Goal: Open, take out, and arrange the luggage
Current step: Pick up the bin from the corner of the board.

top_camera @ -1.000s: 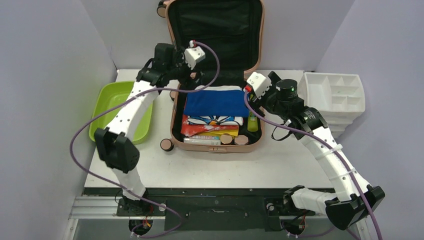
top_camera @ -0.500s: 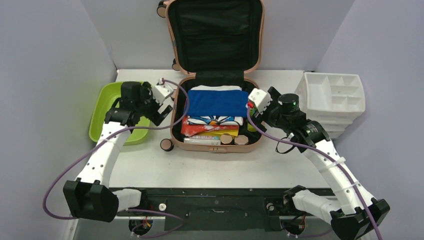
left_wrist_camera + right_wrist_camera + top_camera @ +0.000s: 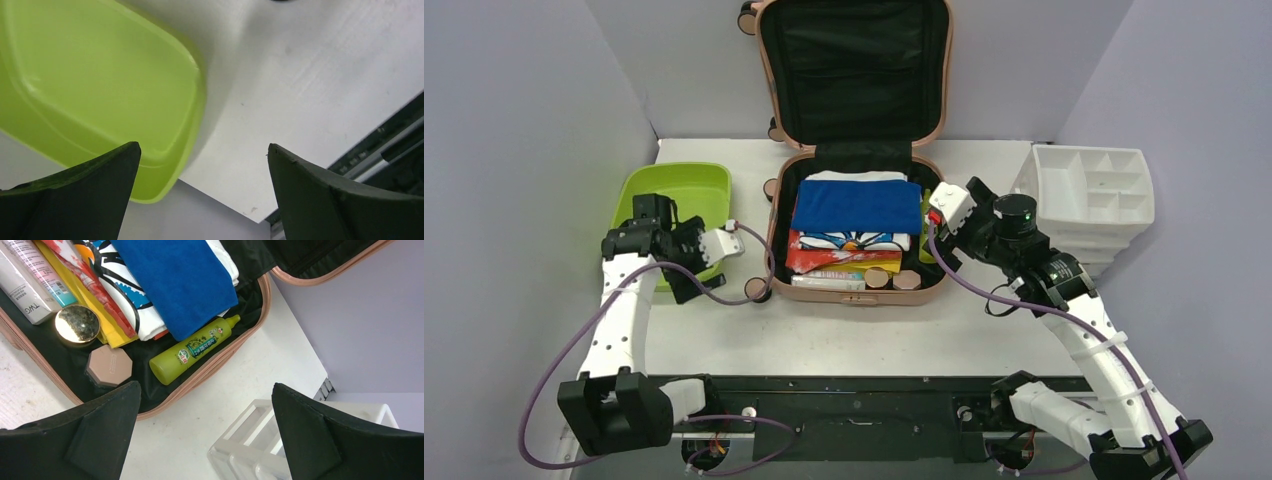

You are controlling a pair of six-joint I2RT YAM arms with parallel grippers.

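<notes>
On the one white table (image 3: 874, 330), the single salmon-pink luggage (image 3: 854, 70) sits at the middle back, open, its black-lined lid upright against the wall, with one lime-green tub (image 3: 679, 190) to its left and a white drawer organizer (image 3: 1089, 185) to its right. Inside lie one folded blue cloth (image 3: 856, 207), one green bottle (image 3: 192, 351), two white tubes (image 3: 22, 295) and two small lids, one gold (image 3: 77, 323) and one pink (image 3: 109, 366). Two grippers hover with jaws spread wide and empty: the left gripper (image 3: 202, 146) over the tub's corner, the right gripper (image 3: 205, 385) over the luggage's right edge.
</notes>
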